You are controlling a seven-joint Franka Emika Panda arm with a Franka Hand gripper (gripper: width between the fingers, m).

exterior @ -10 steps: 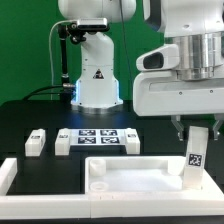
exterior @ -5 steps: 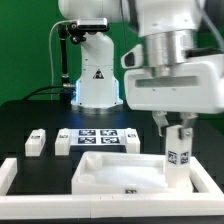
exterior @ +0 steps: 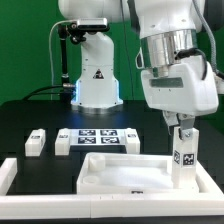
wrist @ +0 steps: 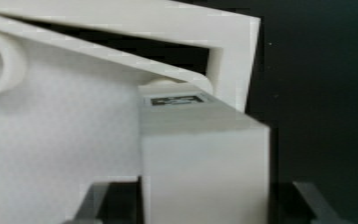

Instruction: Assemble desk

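Note:
The white tray-like tabletop [exterior: 120, 176] lies on the black table near the front. My gripper [exterior: 183, 136] is shut on a white block leg [exterior: 184, 159] with a black-and-white tag, held upright over the tabletop's corner on the exterior view's right. In the wrist view the leg [wrist: 206, 160] fills the space between my fingers [wrist: 115, 202], with the tabletop's rim corner [wrist: 229, 60] just beyond it. Two more legs [exterior: 36, 142] [exterior: 63, 142] lie on the table at the exterior view's left.
The marker board [exterior: 97, 137] lies flat behind the tabletop. A long white border rail [exterior: 10, 178] runs along the front and the exterior view's left. The robot base [exterior: 97, 80] stands at the back.
The gripper with the leg has tilted and shifted slightly toward the exterior view's left. The tabletop has slid a little to the left as well.

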